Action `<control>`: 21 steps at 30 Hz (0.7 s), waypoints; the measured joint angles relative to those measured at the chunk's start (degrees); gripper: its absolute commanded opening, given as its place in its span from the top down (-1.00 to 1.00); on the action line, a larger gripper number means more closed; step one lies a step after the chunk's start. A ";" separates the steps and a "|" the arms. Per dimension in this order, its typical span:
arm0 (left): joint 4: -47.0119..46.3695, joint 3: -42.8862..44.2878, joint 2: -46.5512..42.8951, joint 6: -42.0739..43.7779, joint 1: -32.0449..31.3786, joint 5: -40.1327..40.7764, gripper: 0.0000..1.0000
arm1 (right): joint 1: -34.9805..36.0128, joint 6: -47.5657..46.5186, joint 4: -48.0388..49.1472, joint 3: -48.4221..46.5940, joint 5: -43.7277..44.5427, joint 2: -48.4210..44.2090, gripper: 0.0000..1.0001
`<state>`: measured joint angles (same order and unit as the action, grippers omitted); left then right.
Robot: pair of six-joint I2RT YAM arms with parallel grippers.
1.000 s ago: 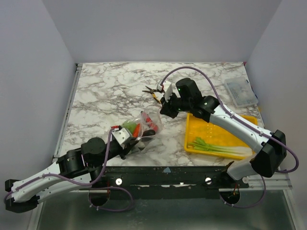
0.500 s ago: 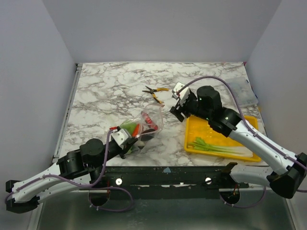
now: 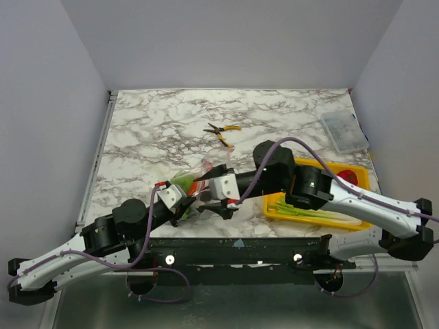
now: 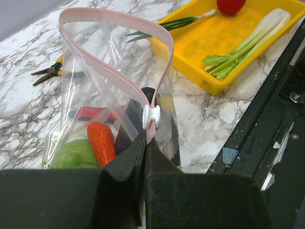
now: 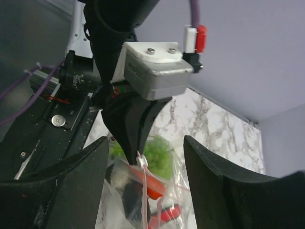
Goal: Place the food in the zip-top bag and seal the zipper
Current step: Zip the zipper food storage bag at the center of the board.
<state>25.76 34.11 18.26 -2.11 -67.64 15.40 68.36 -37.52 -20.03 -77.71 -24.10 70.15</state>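
Right end effector point(image 3: 208, 192) swings over, gaping wide, while left end effector point(image 4: 144, 143) pinches the zipper point(image 4: 112, 10) of the zip-top bag point(image 4: 109, 86) to steady it.

Overhead wide; both wrist cameras closely face bag point(image 4: 107, 90).

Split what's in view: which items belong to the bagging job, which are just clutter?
Job: bag; its pink zipper; cabbage and chilli already inside; spring onions and tomato waiting in the yellow tray.
Lying about: pliers; clear plastic box.
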 measured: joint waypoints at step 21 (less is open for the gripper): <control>0.04 -0.07 -1.31 -0.02 0.00 -0.09 1.00 | 1.70 -4.61 -5.03 -1.62 3.02 11.30 0.15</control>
<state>25.80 34.04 16.95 -2.13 -67.64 15.31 70.06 -42.13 -25.06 -79.33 -21.08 81.45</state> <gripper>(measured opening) 0.007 0.473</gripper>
